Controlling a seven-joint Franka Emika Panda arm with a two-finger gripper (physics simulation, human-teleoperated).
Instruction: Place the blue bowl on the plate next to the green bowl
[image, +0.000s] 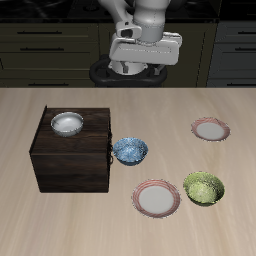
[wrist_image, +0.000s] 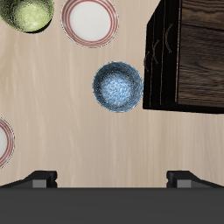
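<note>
Two bowls sit empty on the table: the blue bowl (image: 130, 150) at frame centre just beside a dark wooden cabinet (image: 70, 165); the green bowl (image: 203, 187) lower right, beside the bare plate (image: 157, 198); a white-grey bowl (image: 67, 123) tops the cabinet; the gripper (image: 133, 68) hangs high, fingers wide apart.

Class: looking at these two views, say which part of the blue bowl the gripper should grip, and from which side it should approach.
Grip the blue bowl by its thin rim, coming straight down from above: it sits upright and open. Choose the rim section facing away from the dark wooden box, which stands close beside it.
</note>
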